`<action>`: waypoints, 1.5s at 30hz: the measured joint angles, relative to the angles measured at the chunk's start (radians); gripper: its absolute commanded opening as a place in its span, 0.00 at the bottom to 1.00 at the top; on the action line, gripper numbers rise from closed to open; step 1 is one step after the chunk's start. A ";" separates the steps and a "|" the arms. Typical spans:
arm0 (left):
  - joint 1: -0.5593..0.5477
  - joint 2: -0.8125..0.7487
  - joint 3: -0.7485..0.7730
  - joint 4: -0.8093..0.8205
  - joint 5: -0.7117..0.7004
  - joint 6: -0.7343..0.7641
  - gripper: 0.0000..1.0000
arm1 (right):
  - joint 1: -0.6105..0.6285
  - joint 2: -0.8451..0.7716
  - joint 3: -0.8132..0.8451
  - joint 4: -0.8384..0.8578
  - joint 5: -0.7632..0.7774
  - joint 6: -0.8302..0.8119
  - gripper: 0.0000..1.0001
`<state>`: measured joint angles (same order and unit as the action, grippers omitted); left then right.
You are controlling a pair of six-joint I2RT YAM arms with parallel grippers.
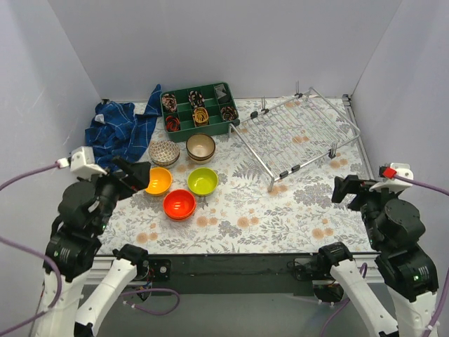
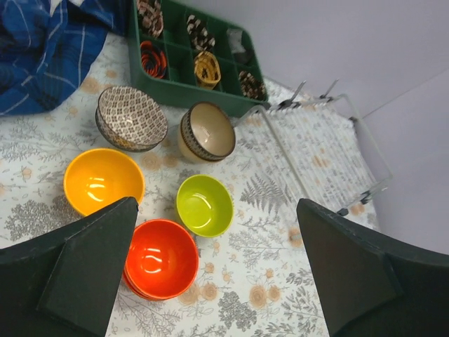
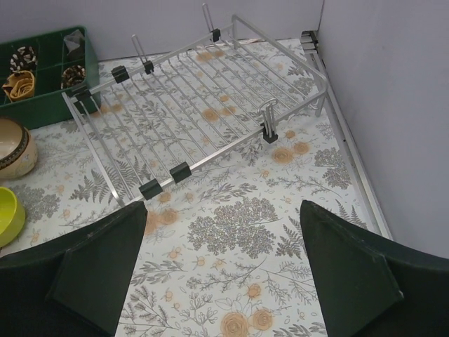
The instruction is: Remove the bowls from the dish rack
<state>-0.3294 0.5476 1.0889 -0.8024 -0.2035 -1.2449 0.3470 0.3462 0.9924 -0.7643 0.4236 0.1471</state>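
A green tray (image 1: 196, 107) sat beside the dish rack (image 1: 302, 133), with a blue cloth (image 1: 116, 130) behind the bowls (image 1: 179, 203). My left gripper (image 1: 139, 175) hovered beside the bowls and my right gripper (image 3: 224, 207) faced the rack, both with fingers spread wide.

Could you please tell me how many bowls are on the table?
5 show: dotted bowl and beige bowl by the green tray, yellow-orange bowl and lime green bowl nearer, red-orange bowl nearest. The red-orange one looks stacked, so others may be hidden underneath.

Floral-print surface (image 1: 280, 210). Far right: dish rack (image 1: 298, 133). Far centre: green tray (image 1: 200, 131). Far left: blue cloth (image 1: 116, 130). Clustered left of centre: dotted bowl (image 1: 163, 152), beige bowl (image 1: 200, 147), yellow-orange bowl (image 1: 158, 180), lime bowl (image 1: 203, 181), red-orange bowl (image 1: 179, 204).
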 measured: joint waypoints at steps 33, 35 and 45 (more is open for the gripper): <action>0.000 -0.353 -0.042 -0.346 -0.043 -0.169 0.98 | 0.001 -0.249 0.028 -0.177 -0.101 0.008 0.99; 0.000 -0.353 -0.047 -0.345 -0.043 -0.170 0.98 | 0.001 -0.251 0.028 -0.177 -0.101 0.008 0.99; 0.000 -0.356 -0.059 -0.345 -0.043 -0.177 0.98 | 0.002 -0.261 0.028 -0.177 -0.101 0.009 0.99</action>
<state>-0.3294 0.1913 1.0302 -1.1477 -0.2466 -1.4223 0.3492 0.0856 1.0203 -0.9417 0.3225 0.1562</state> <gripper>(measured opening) 0.982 0.984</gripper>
